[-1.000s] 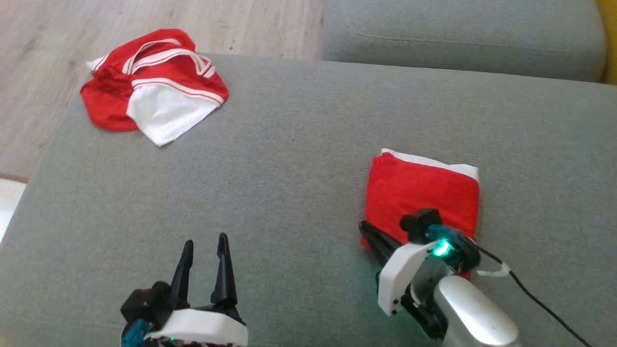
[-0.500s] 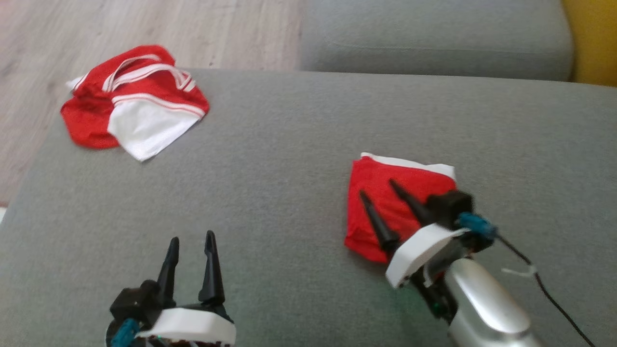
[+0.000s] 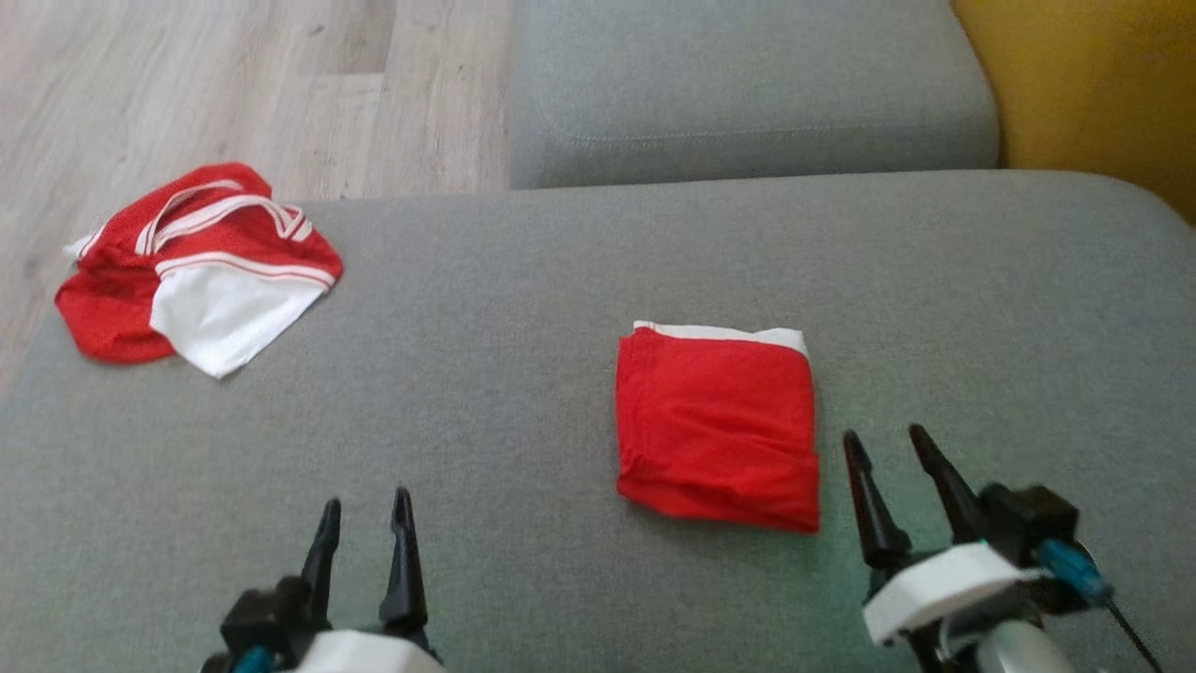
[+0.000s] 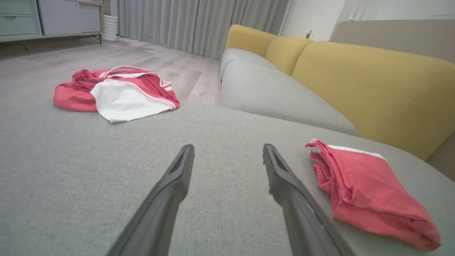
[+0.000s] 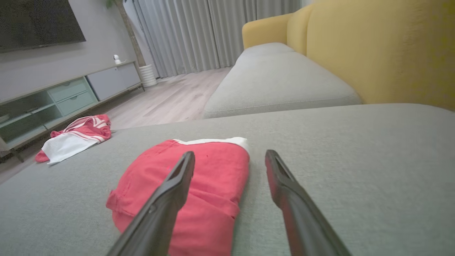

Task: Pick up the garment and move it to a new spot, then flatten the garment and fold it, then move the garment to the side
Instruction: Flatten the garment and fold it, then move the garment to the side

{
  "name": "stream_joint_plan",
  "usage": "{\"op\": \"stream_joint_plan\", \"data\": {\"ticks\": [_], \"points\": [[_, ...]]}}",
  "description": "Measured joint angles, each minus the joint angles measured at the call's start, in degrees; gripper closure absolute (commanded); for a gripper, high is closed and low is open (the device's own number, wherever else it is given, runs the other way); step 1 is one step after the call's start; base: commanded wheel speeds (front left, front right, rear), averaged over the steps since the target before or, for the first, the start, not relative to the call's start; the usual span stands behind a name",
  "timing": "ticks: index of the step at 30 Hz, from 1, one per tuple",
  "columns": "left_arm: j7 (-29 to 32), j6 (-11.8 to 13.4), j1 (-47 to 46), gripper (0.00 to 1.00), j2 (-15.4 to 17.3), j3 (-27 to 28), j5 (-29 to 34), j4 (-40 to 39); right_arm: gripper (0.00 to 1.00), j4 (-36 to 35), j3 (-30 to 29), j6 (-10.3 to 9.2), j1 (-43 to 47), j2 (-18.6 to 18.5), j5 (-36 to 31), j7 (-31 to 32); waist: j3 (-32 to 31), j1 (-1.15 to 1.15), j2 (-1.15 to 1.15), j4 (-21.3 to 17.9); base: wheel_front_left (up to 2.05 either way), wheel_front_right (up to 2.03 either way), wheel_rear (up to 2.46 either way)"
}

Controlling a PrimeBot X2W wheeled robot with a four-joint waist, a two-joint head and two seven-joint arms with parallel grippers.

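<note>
A folded red garment [image 3: 718,422] with a white edge at its far side lies flat on the grey sofa cushion [image 3: 523,308]; it also appears as the folded red garment [image 4: 359,185] at the right of the left wrist view and as the folded red garment [image 5: 192,185] under my right fingers. My right gripper [image 3: 886,447] is open, just right of and nearer than the garment, holding nothing. My left gripper [image 3: 366,507] is open over bare cushion at the lower left, well apart from the garment.
A crumpled red and white garment [image 3: 192,276] lies at the cushion's far left corner, by the wooden floor [image 3: 187,84]. A second grey seat cushion [image 3: 747,84] and a yellow backrest [image 3: 1084,84] stand beyond. A TV cabinet [image 5: 53,103] lines the far wall.
My right gripper has let go of the folded garment and drawn back to its right, now open and clear. The head camera has shifted, so the whole scene sits differently.
</note>
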Motion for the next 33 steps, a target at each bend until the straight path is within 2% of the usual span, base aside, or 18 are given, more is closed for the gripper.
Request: {"op": "stream_joint_plan", "data": {"ticks": [10, 14, 20, 33], "points": [[0.67, -0.99, 2.98, 0.00, 1.03, -0.02, 0.08, 2.92, 0.00, -4.98, -4.09, 0.00, 7.23, 0.67, -2.66, 0.97, -1.63, 0.00, 0.00, -0.52, 0.00, 0.00, 0.00], [1.18, -0.90, 2.99, 0.00, 2.10, 0.00, 0.09, 2.97, 0.00, -5.68, -5.15, 0.00, 7.50, 0.69, -2.85, 1.32, -2.04, 0.00, 0.00, -0.09, 0.00, 0.00, 0.00], [1.71, 0.10, 3.10, 0.00, 2.18, -0.20, 0.10, 1.65, 0.00, -5.89, -5.52, 0.00, 7.95, 0.71, -2.85, 1.69, -2.40, 0.00, 0.00, 0.82, 0.00, 0.00, 0.00], [2.19, 0.60, 3.82, 0.00, 2.54, -0.64, 0.10, 0.15, 0.00, -4.95, -6.36, 0.00, 7.96, 0.74, -2.87, 2.42, -2.41, 0.00, 0.00, 1.35, 0.00, 0.00, 0.00]]}}
